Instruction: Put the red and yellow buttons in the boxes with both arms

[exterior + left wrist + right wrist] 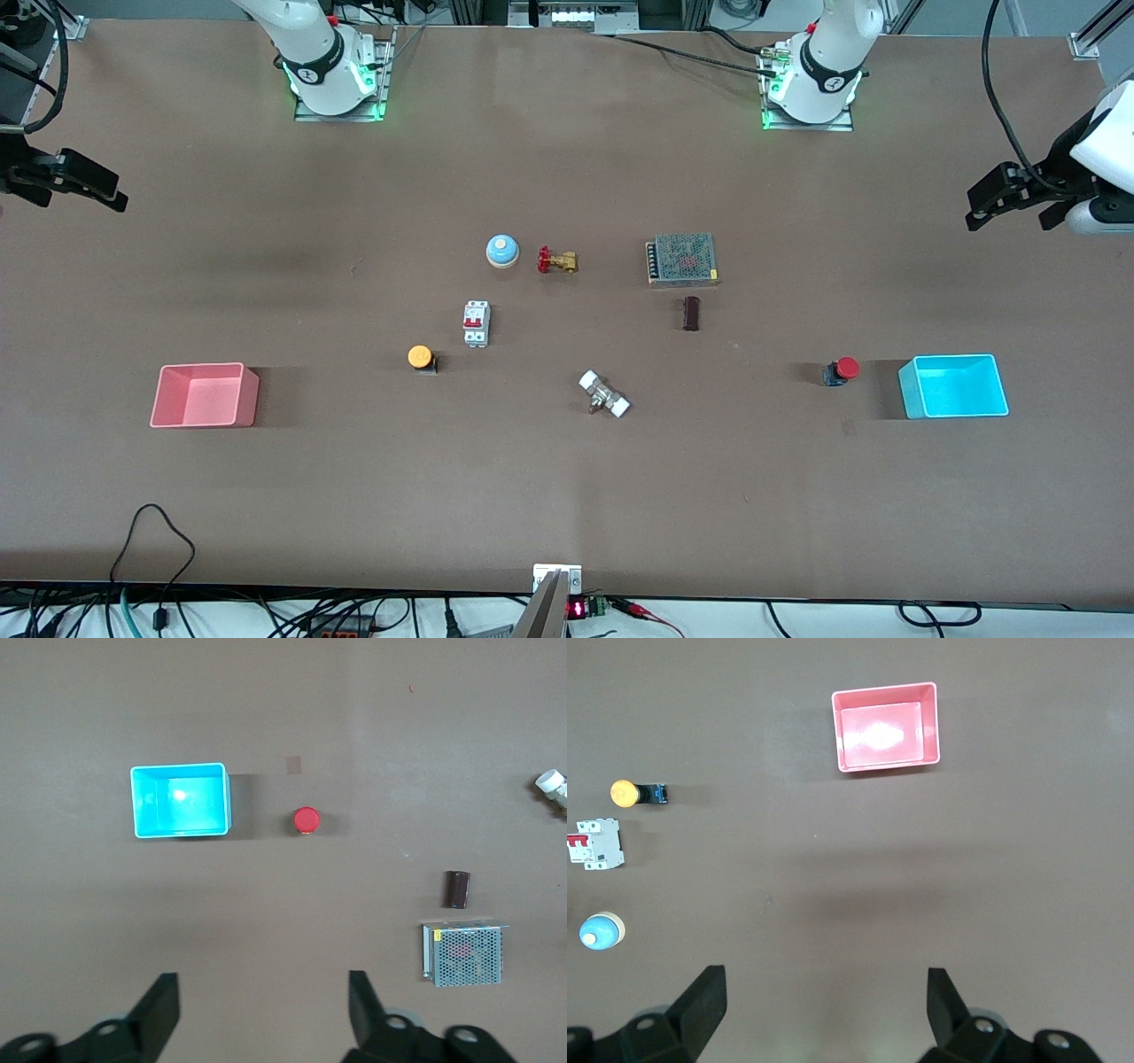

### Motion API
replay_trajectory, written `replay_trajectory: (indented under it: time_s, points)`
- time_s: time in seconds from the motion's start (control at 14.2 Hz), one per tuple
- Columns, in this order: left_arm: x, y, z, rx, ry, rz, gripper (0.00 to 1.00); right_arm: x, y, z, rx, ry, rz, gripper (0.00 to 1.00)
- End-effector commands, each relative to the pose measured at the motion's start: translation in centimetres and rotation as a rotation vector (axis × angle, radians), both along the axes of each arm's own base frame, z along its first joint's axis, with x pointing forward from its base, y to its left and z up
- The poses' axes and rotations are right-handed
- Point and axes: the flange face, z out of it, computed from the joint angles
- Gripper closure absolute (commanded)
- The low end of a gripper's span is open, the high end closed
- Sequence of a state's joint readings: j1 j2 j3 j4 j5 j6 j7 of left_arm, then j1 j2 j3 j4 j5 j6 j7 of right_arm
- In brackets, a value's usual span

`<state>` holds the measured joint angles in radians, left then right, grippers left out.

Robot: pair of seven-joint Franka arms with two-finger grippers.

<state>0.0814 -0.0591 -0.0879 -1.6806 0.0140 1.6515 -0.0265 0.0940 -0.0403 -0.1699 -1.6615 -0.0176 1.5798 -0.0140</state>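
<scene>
The red button (842, 370) stands beside the cyan box (912, 394) toward the left arm's end of the table. Both show in the left wrist view, the button (306, 820) and the box (226, 797). The yellow button (421, 357) stands near the middle, well apart from the pink box (248, 399) at the right arm's end. Both show in the right wrist view, the button (625, 793) and the box (932, 722). Both boxes are empty. My left gripper (1010, 221) (263, 979) hangs open and empty high over its table end. My right gripper (78, 197) (826, 974) hangs open and empty high over its end.
Farther from the front camera than the buttons are a blue dome bell (501, 251), a brass valve with a red handle (556, 260), a grey mesh-topped unit (681, 259), a dark block (691, 313) and a white breaker (476, 322). A white-ended fitting (604, 393) lies mid-table.
</scene>
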Motion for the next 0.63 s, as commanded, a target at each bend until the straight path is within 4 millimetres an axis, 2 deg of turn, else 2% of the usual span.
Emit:
replay_trajectory:
  time_s: [0.0,0.14,0.35,0.56]
  points:
    - [-0.1,0.0,0.1,-0.021,-0.005,-0.004,0.00,-0.9,0.1,1.1,-0.006,0.015,0.016,0.00]
    - [-0.1,0.0,0.0,-0.021,-0.004,-0.004,0.00,-0.9,0.0,0.9,-0.003,0.021,0.015,0.00]
    - [1.6,-0.1,-2.3,-0.027,0.013,-0.002,0.00,-0.6,0.1,0.4,-0.007,0.028,0.017,0.00]
    - [4.4,-0.2,-7.4,-0.067,0.051,0.016,0.00,0.0,0.1,-0.6,0.005,0.044,0.012,0.00]
